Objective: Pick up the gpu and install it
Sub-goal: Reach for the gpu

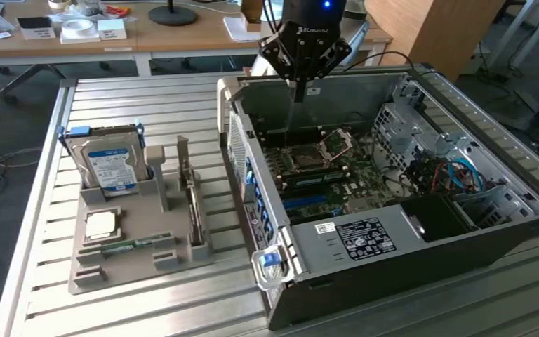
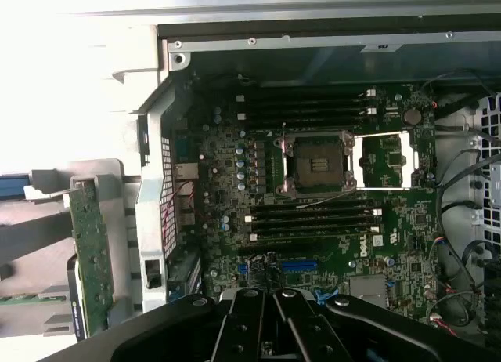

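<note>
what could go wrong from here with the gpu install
1. The gpu stands thin edge up in the grey holder, outside the case; a slightly off grasp could tip or twist it.
2. The gripper hangs over the open case, whose cpu socket lies uncovered; a low pass could hit it.
3. Loose cables at the exterior view's right could snag the card.

Black hand with angular linkages, small screws, pale lettering, blue light above.
</note>
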`<state>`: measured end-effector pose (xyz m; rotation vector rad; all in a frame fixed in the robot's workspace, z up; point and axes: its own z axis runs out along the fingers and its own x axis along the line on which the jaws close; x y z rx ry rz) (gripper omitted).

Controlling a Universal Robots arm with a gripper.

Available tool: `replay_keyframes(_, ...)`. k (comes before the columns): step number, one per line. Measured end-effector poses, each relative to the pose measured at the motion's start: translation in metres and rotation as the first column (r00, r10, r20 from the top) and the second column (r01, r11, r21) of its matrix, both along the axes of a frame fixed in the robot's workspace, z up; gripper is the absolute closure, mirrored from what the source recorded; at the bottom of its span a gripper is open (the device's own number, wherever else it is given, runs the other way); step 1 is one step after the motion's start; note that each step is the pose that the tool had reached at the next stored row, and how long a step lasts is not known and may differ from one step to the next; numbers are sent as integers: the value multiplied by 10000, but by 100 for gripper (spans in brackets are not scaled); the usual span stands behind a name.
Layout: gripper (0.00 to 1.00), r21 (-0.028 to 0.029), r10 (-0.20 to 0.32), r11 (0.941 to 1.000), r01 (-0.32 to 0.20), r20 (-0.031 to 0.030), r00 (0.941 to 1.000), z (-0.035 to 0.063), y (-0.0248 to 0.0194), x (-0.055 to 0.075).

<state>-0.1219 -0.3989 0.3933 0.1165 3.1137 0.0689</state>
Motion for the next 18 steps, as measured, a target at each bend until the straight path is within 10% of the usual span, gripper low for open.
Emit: replay_keyframes(18, 89, 0, -1, 10000, 1, 0, 10000, -1, 6, -249)
